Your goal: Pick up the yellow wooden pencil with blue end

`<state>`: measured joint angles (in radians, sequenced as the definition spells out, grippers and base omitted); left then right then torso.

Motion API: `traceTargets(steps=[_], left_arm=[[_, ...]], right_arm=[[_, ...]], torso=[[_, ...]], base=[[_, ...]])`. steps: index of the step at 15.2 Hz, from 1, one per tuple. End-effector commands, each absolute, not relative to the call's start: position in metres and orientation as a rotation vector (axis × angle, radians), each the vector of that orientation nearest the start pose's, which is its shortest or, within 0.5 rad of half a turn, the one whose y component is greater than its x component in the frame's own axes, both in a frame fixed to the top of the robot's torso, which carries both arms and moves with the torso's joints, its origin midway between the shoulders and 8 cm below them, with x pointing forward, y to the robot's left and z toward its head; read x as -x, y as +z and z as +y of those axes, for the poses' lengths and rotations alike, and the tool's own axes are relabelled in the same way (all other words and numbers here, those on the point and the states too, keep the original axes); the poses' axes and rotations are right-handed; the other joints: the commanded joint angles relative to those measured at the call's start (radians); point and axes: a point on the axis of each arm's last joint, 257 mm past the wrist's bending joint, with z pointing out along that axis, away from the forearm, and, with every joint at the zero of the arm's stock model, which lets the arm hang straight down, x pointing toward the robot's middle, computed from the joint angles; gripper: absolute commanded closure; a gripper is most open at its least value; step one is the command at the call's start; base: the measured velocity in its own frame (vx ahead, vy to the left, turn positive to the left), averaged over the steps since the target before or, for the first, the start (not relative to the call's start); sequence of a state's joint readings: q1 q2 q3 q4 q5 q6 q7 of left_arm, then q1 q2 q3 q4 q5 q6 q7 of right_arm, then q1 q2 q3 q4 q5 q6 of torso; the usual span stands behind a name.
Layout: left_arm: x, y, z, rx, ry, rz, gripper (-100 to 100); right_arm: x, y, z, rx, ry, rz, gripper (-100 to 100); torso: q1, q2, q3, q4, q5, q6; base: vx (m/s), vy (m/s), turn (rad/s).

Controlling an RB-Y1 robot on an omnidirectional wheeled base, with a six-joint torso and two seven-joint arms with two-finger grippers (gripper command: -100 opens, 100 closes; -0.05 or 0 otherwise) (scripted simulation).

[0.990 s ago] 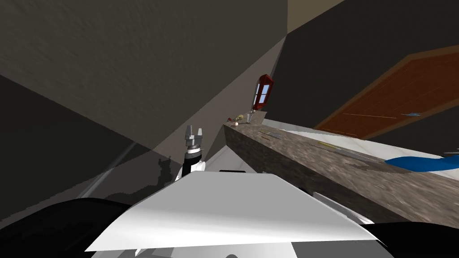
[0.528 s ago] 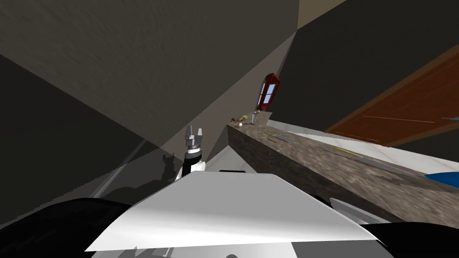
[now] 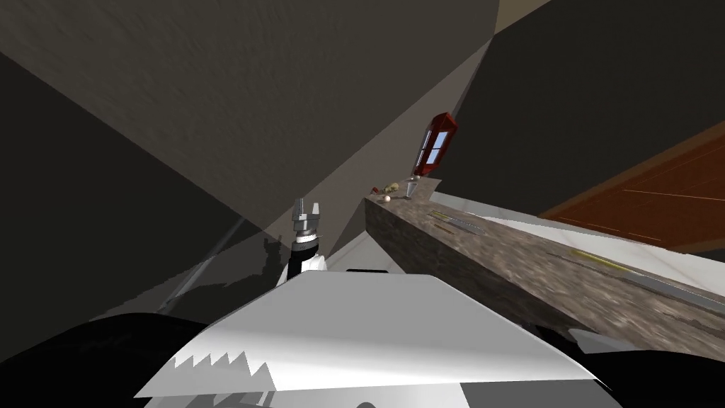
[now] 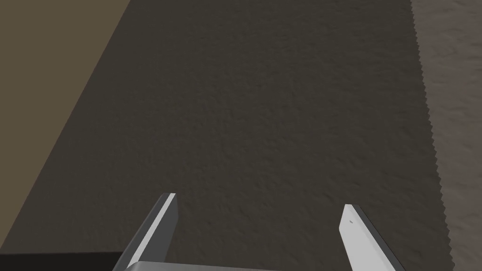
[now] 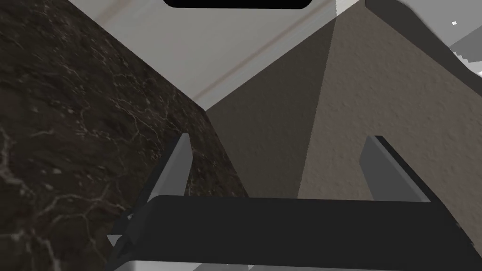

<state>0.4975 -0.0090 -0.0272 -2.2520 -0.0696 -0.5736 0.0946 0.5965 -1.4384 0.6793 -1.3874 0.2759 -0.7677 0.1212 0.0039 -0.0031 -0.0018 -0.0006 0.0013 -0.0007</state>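
Note:
A long marble counter (image 3: 495, 262) runs away to my right in the head view. On its top lies something thin and yellow, end to end with a longer grey strip; I cannot tell the colour of its end, or whether it is the pencil. Nearer the far end lie two thin sticks (image 3: 453, 221). My left gripper (image 3: 306, 210) is raised left of the counter's far corner, open and empty, facing a dark wall (image 4: 259, 201). My right gripper (image 5: 280, 137) is open and empty, close beside the counter's dark marble side (image 5: 70, 141).
At the counter's far end stand a small cup (image 3: 411, 190) and a few tiny objects (image 3: 388, 189). A red-framed window (image 3: 434, 145) hangs above them. A brown door (image 3: 658, 202) lies at the right edge. Walls close in on the left.
My view has swung left: the counter, window and door have slid right, and the blue thing on the counter has left the picture. The left gripper holds the same pose.

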Motion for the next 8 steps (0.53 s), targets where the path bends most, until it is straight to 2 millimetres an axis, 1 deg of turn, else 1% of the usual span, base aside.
traceTargets(steps=[1,2,3,4,5,6,7,8], left_arm=[[-0.339,0.026,0.260,0.619,-1.389,0.593,0],[-0.339,0.026,0.260,0.619,-1.389,0.593,0],[-0.339,0.026,0.260,0.619,-1.389,0.593,0],[-0.339,0.026,0.260,0.619,-1.389,0.593,0],[-0.339,0.026,0.260,0.619,-1.389,0.593,0],[-0.339,0.026,0.260,0.619,-1.389,0.593,0],[-0.339,0.026,0.260,0.619,-1.389,0.593,0],[-0.339,0.026,0.260,0.619,-1.389,0.593,0]], right_arm=[[-0.055,-0.411,-0.450,0.303,0.725,2.748,-100],[-0.038,-0.406,-0.473,0.346,0.679,2.812,-100],[-0.037,-0.406,-0.480,0.346,0.660,2.822,-100],[-0.020,-0.403,-0.503,0.372,0.613,2.881,-100],[-0.021,-0.398,-0.510,0.387,0.594,2.890,-100],[-0.006,-0.393,-0.532,0.413,0.545,2.945,-100],[-0.007,-0.389,-0.537,0.425,0.530,2.952,-100],[0.006,-0.382,-0.559,0.451,0.479,3.002,-100]], torso=[[0.000,0.000,0.000,0.000,0.000,0.000],[-0.001,0.000,0.000,0.000,0.000,0.000],[-0.001,0.000,0.000,0.000,0.000,0.000],[-0.001,0.000,0.000,0.000,0.000,0.000],[0.000,-0.002,-0.001,0.000,0.000,-0.001],[0.000,-0.002,-0.001,0.000,0.000,0.000],[-0.001,-0.003,-0.002,-0.001,0.000,0.000],[-0.001,-0.003,-0.002,-0.001,0.000,0.000]], base=[[0.048,0.026,0.061],[0.064,0.046,0.139],[0.073,0.046,0.143],[0.092,0.053,0.195],[0.095,0.041,0.161],[0.111,0.040,0.206],[0.111,0.027,0.150],[0.117,0.022,0.186]])
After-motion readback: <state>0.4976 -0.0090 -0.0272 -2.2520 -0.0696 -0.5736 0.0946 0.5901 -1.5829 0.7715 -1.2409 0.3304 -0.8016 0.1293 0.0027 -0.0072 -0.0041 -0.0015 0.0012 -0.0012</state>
